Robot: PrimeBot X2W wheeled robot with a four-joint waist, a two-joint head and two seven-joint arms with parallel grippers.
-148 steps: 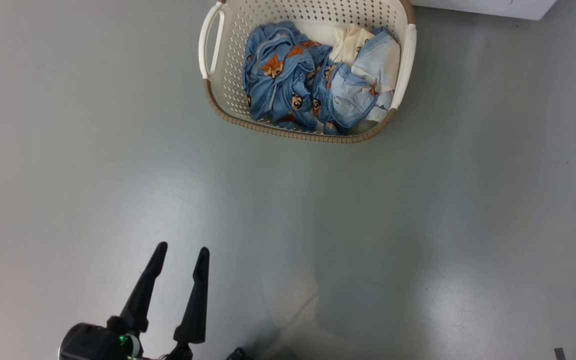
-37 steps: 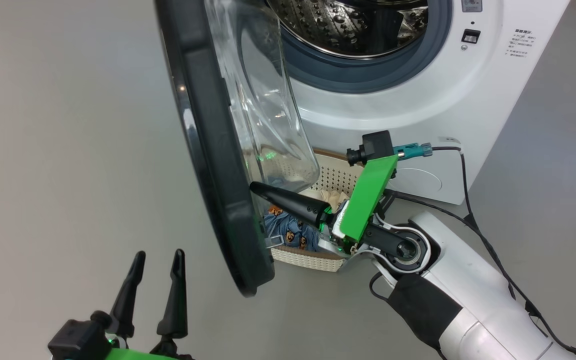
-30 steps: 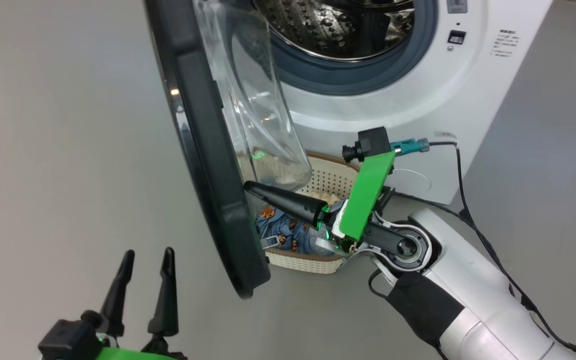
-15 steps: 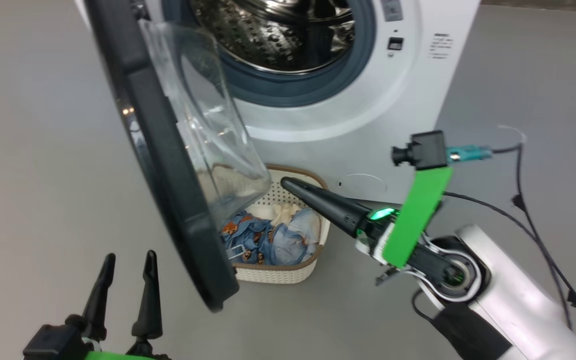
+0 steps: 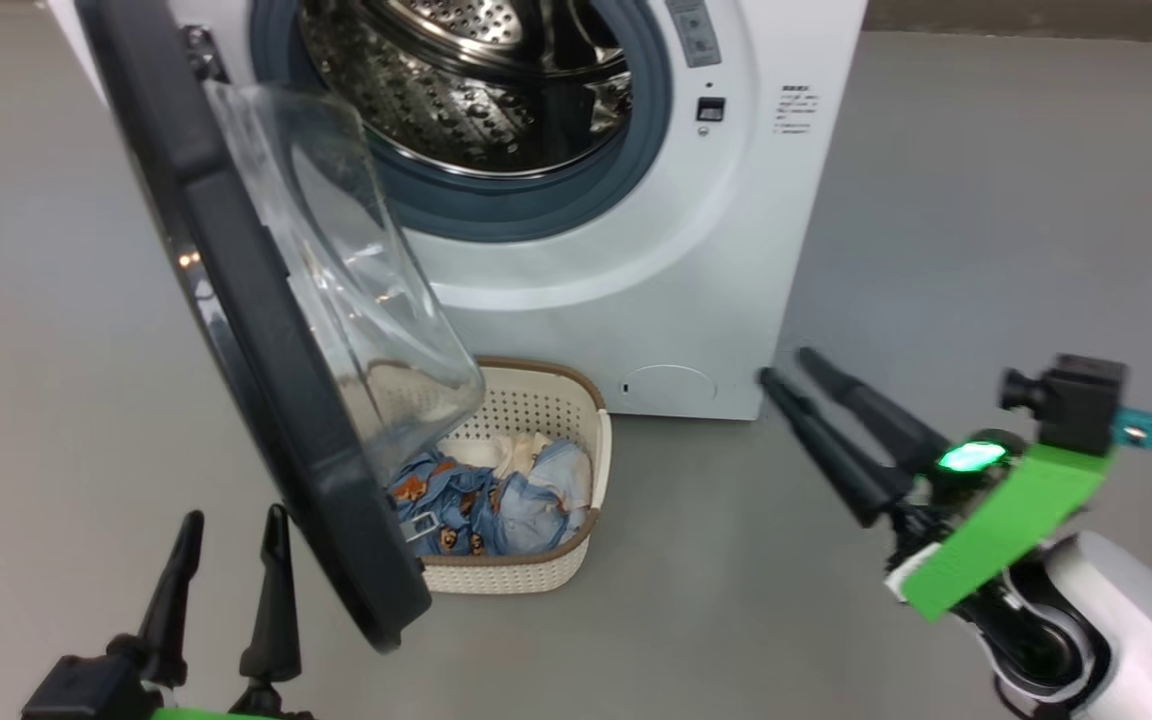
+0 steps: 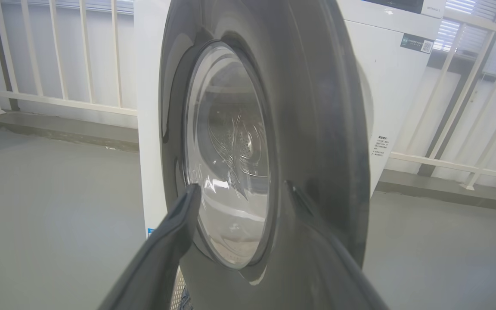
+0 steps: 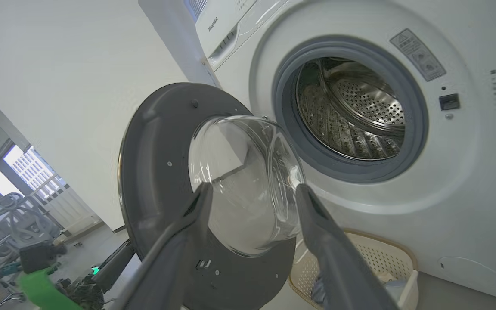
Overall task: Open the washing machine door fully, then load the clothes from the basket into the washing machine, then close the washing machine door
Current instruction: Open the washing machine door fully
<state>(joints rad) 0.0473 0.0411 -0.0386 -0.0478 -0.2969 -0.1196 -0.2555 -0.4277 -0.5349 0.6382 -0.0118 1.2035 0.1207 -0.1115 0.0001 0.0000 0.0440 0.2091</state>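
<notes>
Finding the washing machine door (image 5: pixel 266 400) swung wide open above the basket (image 5: pixel 526 575), both my jaws spread and empty, I judge it needs no more pushing.

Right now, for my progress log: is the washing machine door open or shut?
Open: the washing machine door stands swung out from the washing machine, drum exposed.

laundry corner: washing machine (image 5: pixel 726 290) on grey floor (image 5: pixel 986 200), white railings (image 6: pixel 58 101).
</notes>
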